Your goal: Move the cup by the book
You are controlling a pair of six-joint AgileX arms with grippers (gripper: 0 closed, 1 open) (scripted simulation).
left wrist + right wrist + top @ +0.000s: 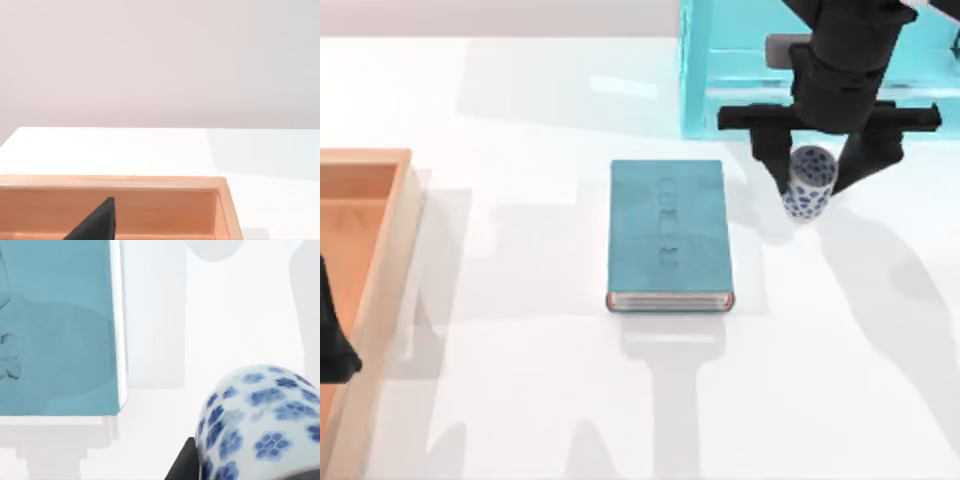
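Note:
The teal book point(669, 232) lies flat in the middle of the table, its page edges toward the front. The small white cup point(810, 185) with blue speckles hangs above the table a short way to the book's right, its mouth up. My right gripper point(817, 172) comes down over it with a black finger pressed on each side, shut on the cup. The right wrist view has the cup point(260, 425) close up beside one dark finger point(181, 464), and the book point(57, 330) across a strip of white table. My left gripper point(332, 345) is parked at the table's left edge.
A bright cyan shelf unit point(720, 80) stands at the back right, just behind the right arm. A wooden tray point(392, 230) occupies the left edge, its rim point(150, 182) also in the left wrist view. White table stretches in front of and left of the book.

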